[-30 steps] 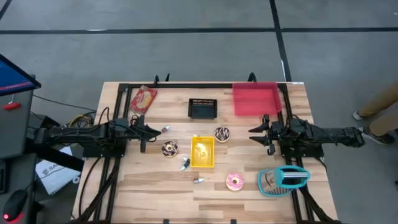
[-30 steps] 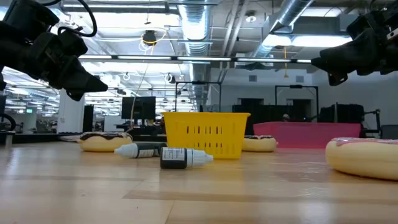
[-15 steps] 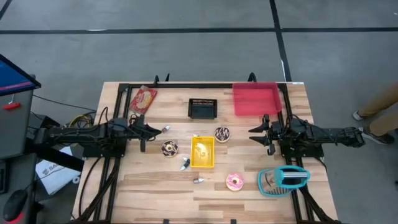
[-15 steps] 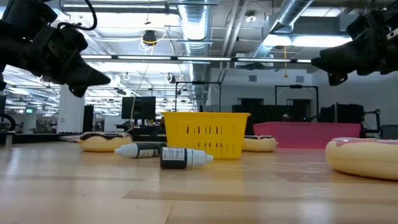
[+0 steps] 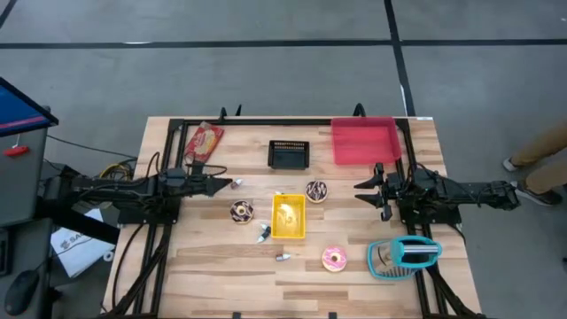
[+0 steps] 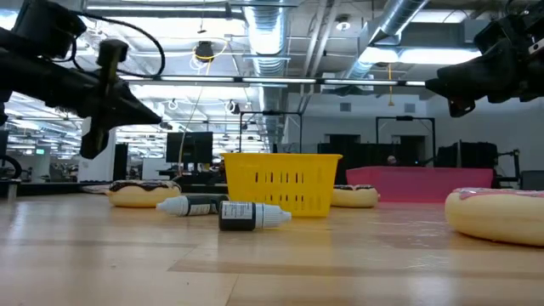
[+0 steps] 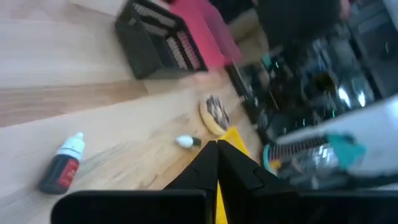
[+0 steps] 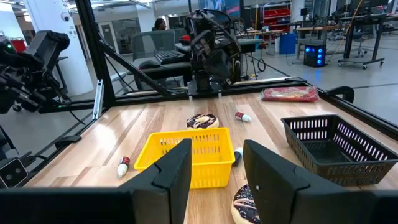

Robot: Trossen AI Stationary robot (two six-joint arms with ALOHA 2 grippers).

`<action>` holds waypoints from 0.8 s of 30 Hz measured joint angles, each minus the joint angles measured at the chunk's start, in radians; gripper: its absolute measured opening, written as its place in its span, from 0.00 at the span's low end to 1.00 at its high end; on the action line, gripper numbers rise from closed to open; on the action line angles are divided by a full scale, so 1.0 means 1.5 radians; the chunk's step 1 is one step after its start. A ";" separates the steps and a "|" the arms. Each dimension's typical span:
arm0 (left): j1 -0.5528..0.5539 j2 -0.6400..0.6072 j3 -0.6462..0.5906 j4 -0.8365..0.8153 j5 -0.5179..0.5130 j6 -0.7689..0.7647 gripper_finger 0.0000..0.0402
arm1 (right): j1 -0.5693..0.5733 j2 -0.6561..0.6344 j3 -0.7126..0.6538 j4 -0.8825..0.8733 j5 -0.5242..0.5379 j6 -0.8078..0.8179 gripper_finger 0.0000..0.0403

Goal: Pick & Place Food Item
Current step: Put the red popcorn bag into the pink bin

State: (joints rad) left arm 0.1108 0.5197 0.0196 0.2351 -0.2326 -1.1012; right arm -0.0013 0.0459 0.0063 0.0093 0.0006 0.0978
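Note:
Two chocolate-iced donuts lie flat on the wooden table, one (image 5: 241, 211) left of the yellow basket (image 5: 289, 217) and one (image 5: 317, 190) close by its far right corner. A pink-iced donut (image 5: 334, 259) lies near the front edge. My left gripper (image 5: 223, 183) hovers shut and empty above the table's left part, pointing toward the right, its tip (image 7: 214, 155) aimed at the basket and the farther donut (image 7: 214, 114). My right gripper (image 5: 361, 190) waits open and empty at the right, facing the basket (image 8: 186, 155).
A black basket (image 5: 289, 155) and a red tray (image 5: 365, 140) stand at the far side, a snack packet (image 5: 205, 142) at the far left. Small bottles (image 5: 237, 183) (image 5: 264, 233) (image 5: 283, 258) lie around the yellow basket. A teal tool (image 5: 404, 257) lies front right.
My left gripper has rolled about its own axis and tipped slightly downward, its tip reaching a little farther toward the table's right. It has stayed shut. The right arm and all objects have kept still.

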 joint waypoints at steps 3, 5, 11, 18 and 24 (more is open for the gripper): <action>0.000 0.037 0.000 -0.017 -0.003 -0.088 0.00 | 0.000 0.000 0.000 0.000 0.000 0.000 0.34; -0.001 0.058 -0.001 -0.015 -0.004 -0.104 0.00 | 0.000 0.000 0.000 0.000 0.000 0.000 0.34; -0.001 0.105 -0.001 0.075 0.012 -0.067 0.00 | 0.000 0.000 0.000 0.000 0.000 0.000 0.34; -0.001 0.110 -0.001 0.252 -0.054 -0.058 0.00 | 0.000 0.000 0.000 0.000 0.000 -0.005 0.34; -0.001 0.110 -0.001 0.349 -0.115 -0.118 0.00 | -0.001 -0.001 0.000 0.048 0.001 -0.065 0.34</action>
State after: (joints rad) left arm 0.1101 0.6847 0.0185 0.7585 -0.4047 -1.2787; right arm -0.0024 0.0449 0.0063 0.0812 0.0016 -0.0002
